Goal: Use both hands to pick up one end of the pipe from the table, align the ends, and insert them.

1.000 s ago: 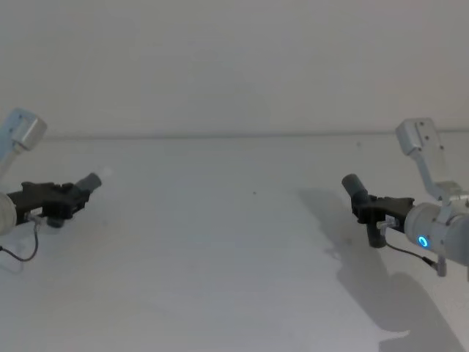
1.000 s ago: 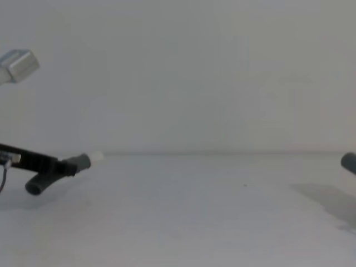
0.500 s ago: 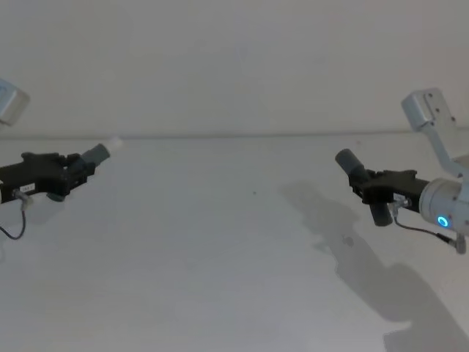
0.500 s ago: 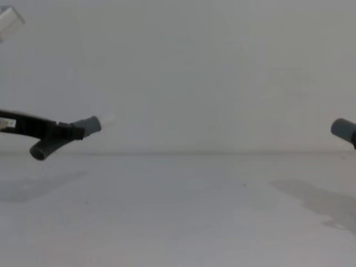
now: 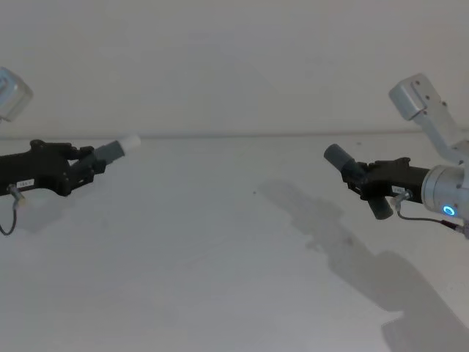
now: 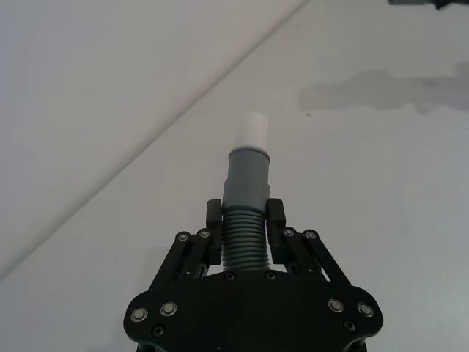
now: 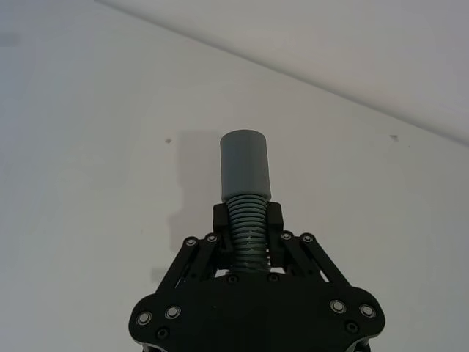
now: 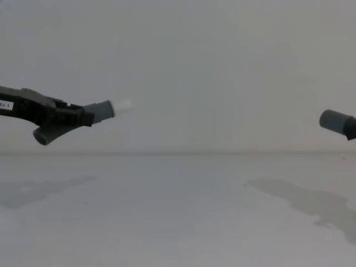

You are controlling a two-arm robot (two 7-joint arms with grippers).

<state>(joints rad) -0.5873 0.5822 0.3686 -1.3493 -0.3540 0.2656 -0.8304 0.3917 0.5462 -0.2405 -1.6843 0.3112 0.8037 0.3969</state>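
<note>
Above the table (image 5: 220,257), my left gripper (image 5: 82,166) pinched the white-tipped hose (image 5: 111,150), my right gripper (image 5: 360,178) the socket hose (image 5: 338,156); cuffs (image 6: 248,172) pointed inward, well apart.

The chest view's right edge is cutting off my right gripper (image 5: 360,178) behind the socket cuff (image 8: 336,120). The label (image 5: 26,182) on my left gripper (image 5: 88,166) is showing too small to read.
</note>
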